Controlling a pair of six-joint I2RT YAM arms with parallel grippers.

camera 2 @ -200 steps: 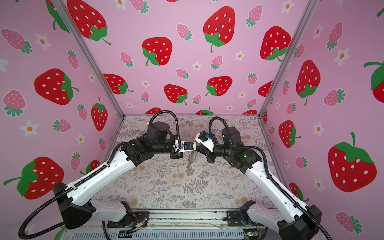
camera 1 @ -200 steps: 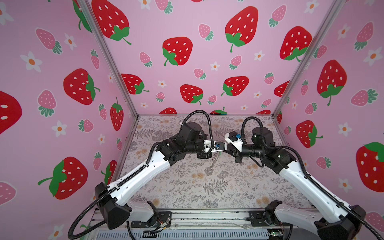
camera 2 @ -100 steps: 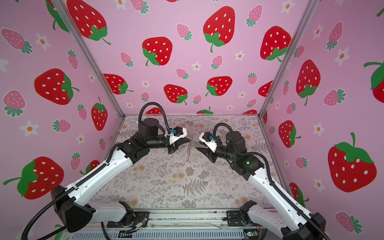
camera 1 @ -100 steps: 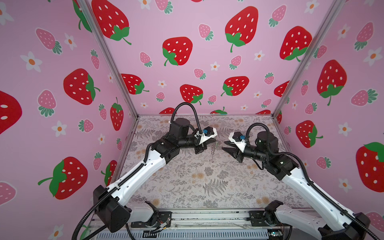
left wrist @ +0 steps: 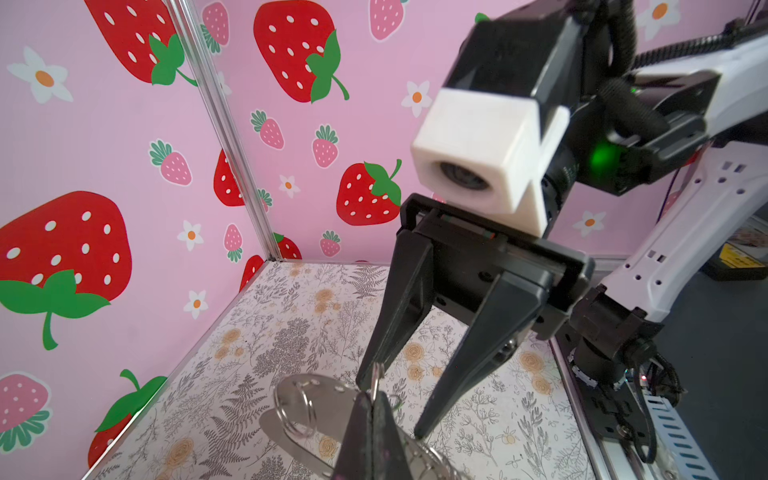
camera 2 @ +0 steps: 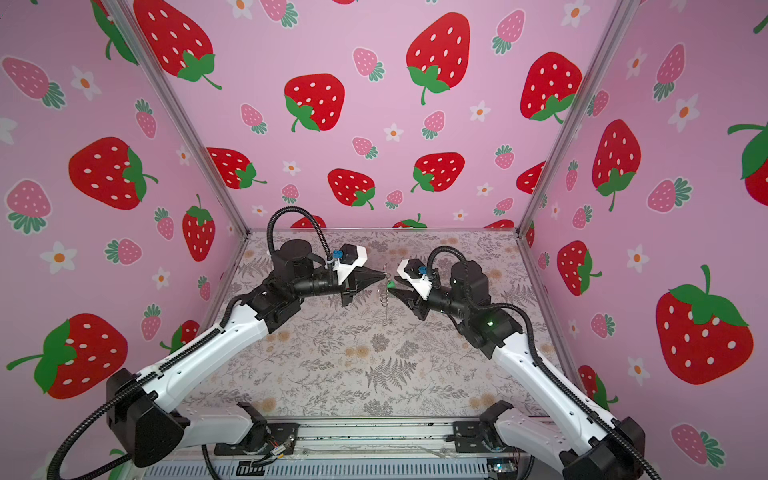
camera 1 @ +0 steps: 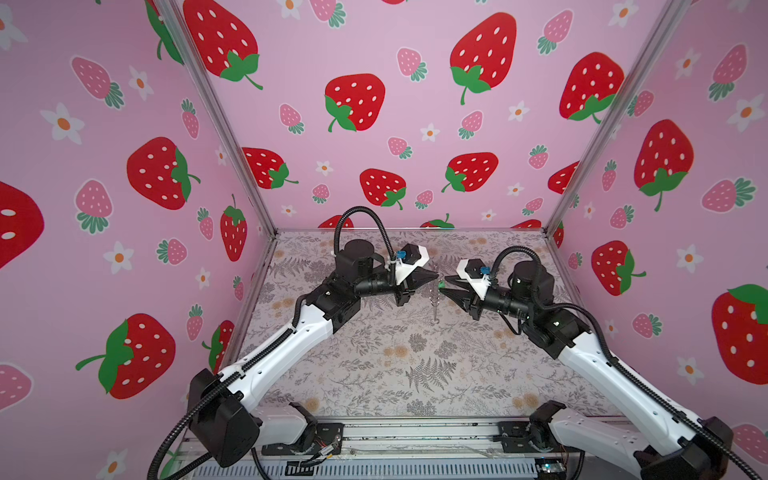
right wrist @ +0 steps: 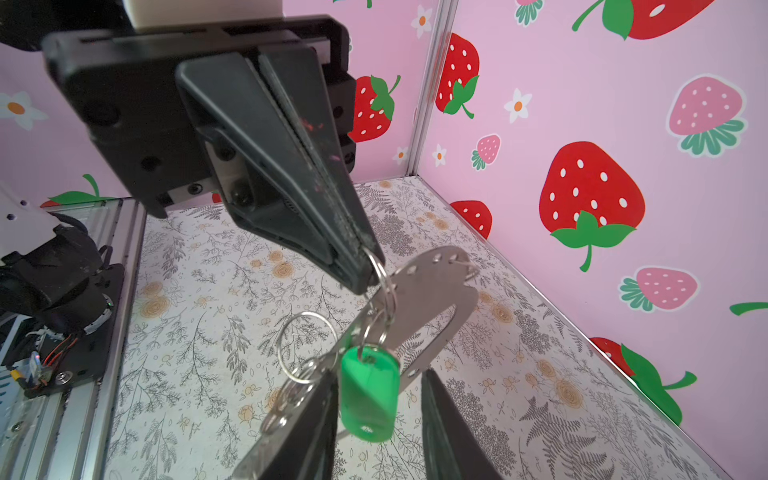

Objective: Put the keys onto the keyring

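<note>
Hanging mid-scene, flat silver metal keyring plate (right wrist: 432, 299) is clamped by left gripper (right wrist: 368, 272) | small green plastic key tag (right wrist: 368, 390) dangles from its rings | right gripper (camera 2: 395, 288), lately closed, is now parted narrowly: tag judged threaded and released.

Two-arm tabletop rig, white and black.
Left arm (camera 1: 291, 345) and right arm (camera 1: 623, 382): white moulded link shells with small dark holes, black joint housings, black wedge bases (camera 1: 224, 428). A black ribbed cable (left wrist: 623, 33) runs along each shell and loops over each wrist. Left gripper (camera 1: 436, 275) and right gripper (camera 1: 443, 284): black block bodies with recessed screws, two long tapered black fingers (left wrist: 478, 357) each (faint reddish smudges on the left pair's inner edges). Wrist camera (left wrist: 478, 158): white cube housing, round lens, black back, blue plug (camera 1: 401, 254). Green light (left wrist: 602, 156) on a right-arm joint.
</note>
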